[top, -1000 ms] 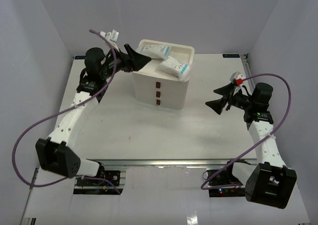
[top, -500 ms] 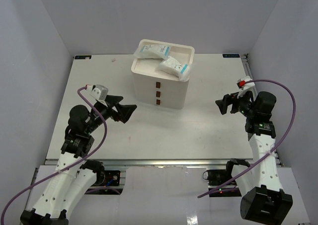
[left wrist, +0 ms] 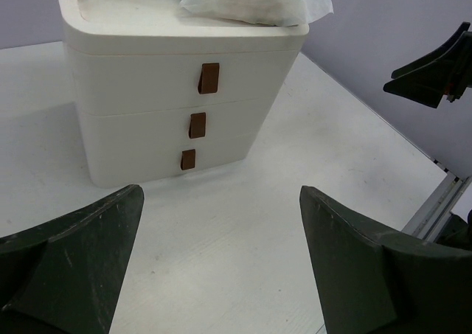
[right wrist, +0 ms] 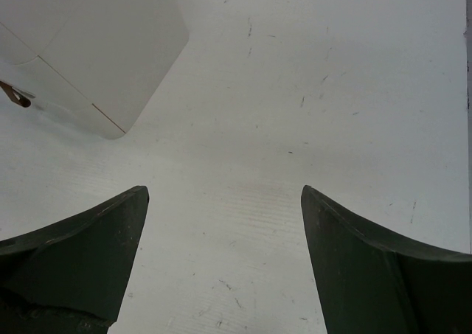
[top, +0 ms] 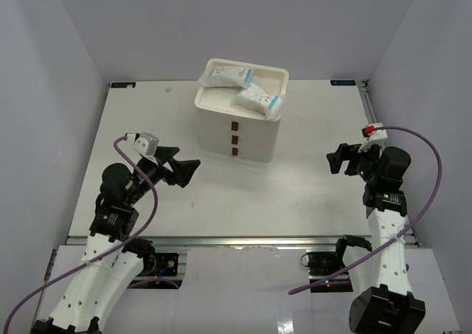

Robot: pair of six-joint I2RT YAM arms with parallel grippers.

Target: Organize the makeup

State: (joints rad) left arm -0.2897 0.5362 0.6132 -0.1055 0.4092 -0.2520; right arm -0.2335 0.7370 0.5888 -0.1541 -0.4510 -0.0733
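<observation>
The left gripper [top: 186, 161] is hovering high over the near-left part of the table [top: 295, 194]. Its jaws are standing wide apart with nothing between them, and it is pointing at the front of the drawer box [top: 237, 124]. The right gripper [top: 338, 158] is hanging over the right side of the table, well apart from the box, its jaws likewise spread and holding nothing. Its wrist camera is showing only tabletop and one corner of the box.

The makeup in view is lying on top of the box. The far sachet [top: 228, 74] is resting toward the far left of the top, and the near sachet [top: 259, 98] is sitting toward the near right, slightly overhanging the rim. No sponge, tube or bottle is showing in any view. All three drawers are looking shut, each with a brown handle [left wrist: 210, 77], so what they are holding cannot be told.

With both arms drawn back from the box and carrying nothing, the task is probably sitting at a pause between steps or close to done. If anything is left, the overhanging sachet is the likely candidate. Moving it calls for coming down from above, pinching its loose edge and shifting it inward. Opening a drawer instead would mean narrowing the left jaws on a small handle and pulling straight toward the near edge.
</observation>
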